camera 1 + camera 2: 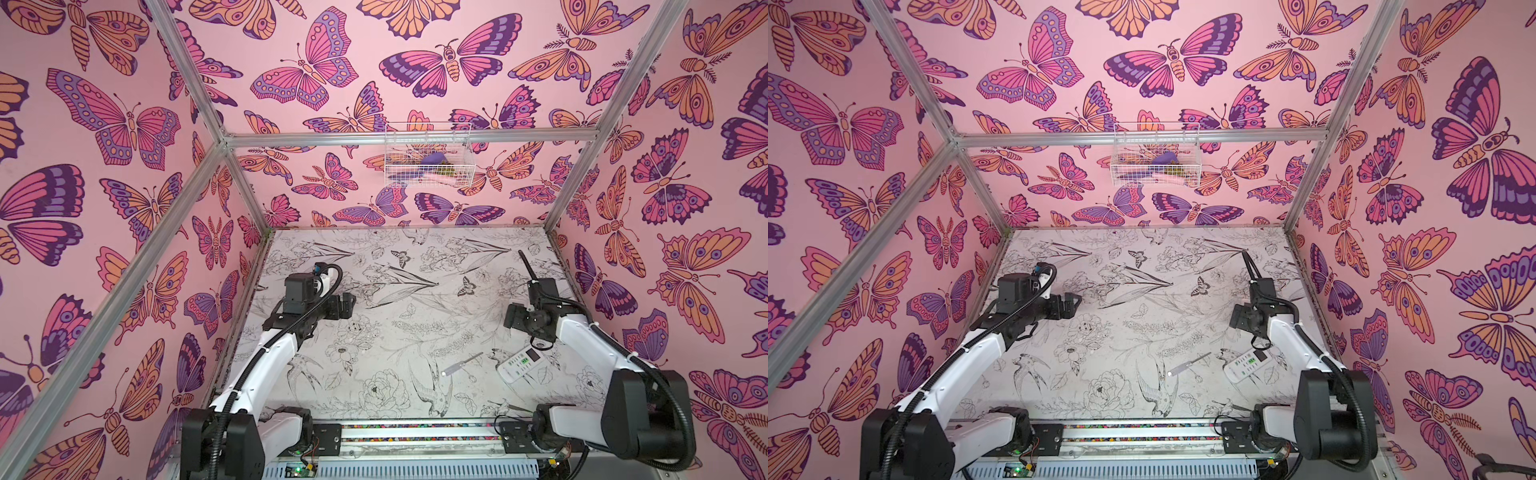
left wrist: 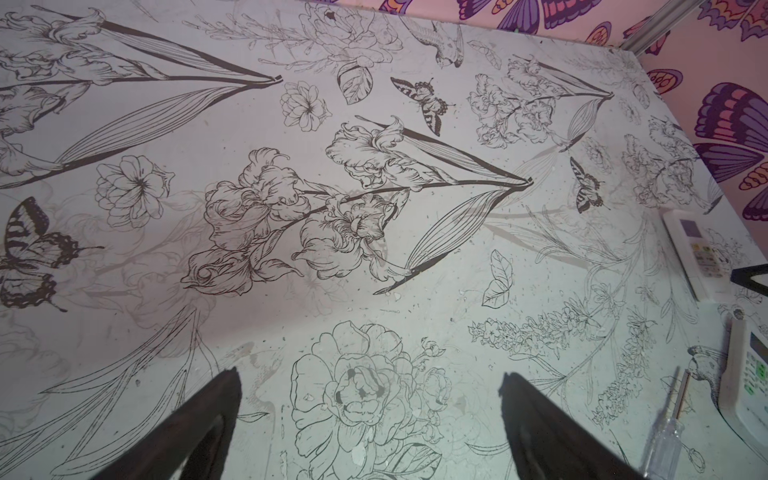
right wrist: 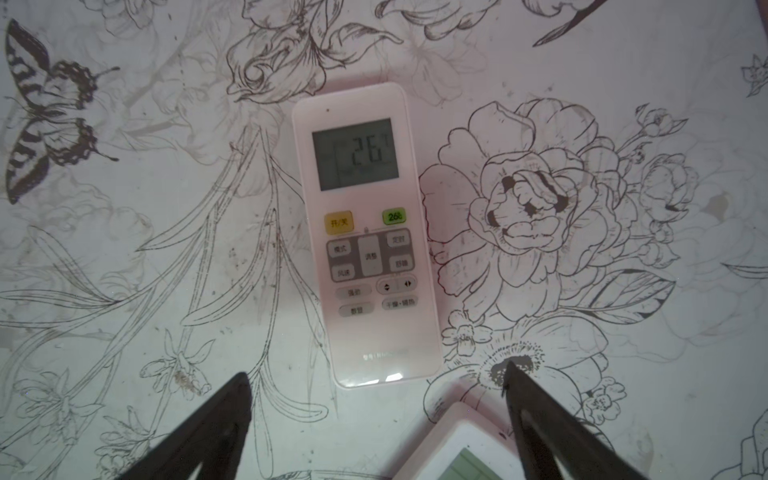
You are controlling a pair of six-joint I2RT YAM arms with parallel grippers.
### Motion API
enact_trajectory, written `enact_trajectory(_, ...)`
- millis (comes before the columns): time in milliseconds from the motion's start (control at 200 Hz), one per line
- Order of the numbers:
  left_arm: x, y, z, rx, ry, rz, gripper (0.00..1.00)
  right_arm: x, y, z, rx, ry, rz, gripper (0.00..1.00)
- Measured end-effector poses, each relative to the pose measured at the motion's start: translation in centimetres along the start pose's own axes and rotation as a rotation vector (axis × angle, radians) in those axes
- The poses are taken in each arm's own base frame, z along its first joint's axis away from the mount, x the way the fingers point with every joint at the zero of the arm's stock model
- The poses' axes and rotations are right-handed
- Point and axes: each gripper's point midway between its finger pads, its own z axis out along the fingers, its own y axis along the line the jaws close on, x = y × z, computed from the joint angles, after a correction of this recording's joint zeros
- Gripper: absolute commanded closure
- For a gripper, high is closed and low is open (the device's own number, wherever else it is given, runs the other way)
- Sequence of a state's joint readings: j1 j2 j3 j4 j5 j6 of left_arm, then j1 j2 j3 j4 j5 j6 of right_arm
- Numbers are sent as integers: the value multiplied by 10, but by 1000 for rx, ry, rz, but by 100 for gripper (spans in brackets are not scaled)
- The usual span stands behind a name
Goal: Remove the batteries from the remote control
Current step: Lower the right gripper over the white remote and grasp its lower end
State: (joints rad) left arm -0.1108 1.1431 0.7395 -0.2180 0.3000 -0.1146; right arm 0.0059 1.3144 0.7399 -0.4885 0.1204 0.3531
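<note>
currently, approach step: my left gripper [image 2: 369,372] and right gripper [image 3: 376,370] both gape wide, empty, the right above the face-up remote control [image 3: 365,232] toward 3 o'clock on the table [image 1: 415,316]; batteries unseen, likely inside, so next flip it.

In a top view, a white remote [image 1: 1246,365] lies buttons-up on the right side of the desk [image 1: 1121,291], a clear-handled screwdriver [image 1: 1185,365] just beside it. The right gripper [image 1: 1236,321] hangs near the remote; the left gripper [image 1: 1073,303] hangs well apart.
</note>
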Motion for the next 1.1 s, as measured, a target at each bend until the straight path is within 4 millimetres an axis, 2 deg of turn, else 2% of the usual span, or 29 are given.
enact_trajectory(155, -1, -4, 1, 12, -3, 8, 1, 0, -2, 10, 16, 34, -19, 13)
enact_trajectory(341, -2, -6, -1, 15, -9, 9, 1, 1, -3, 20, 21, 57, -32, 14)
enact_trajectory(541, -1, -8, -2, 28, -13, 12, 1, -7, -1, 30, 21, 60, -33, 19)
enact_trajectory(872, 5, -14, -3, 55, -12, 18, 1, -6, -2, 34, 25, 70, -52, 27)
enact_trajectory(1102, 5, -19, -4, 75, -21, 24, 1, -1, 0, 45, 22, 115, -75, 31)
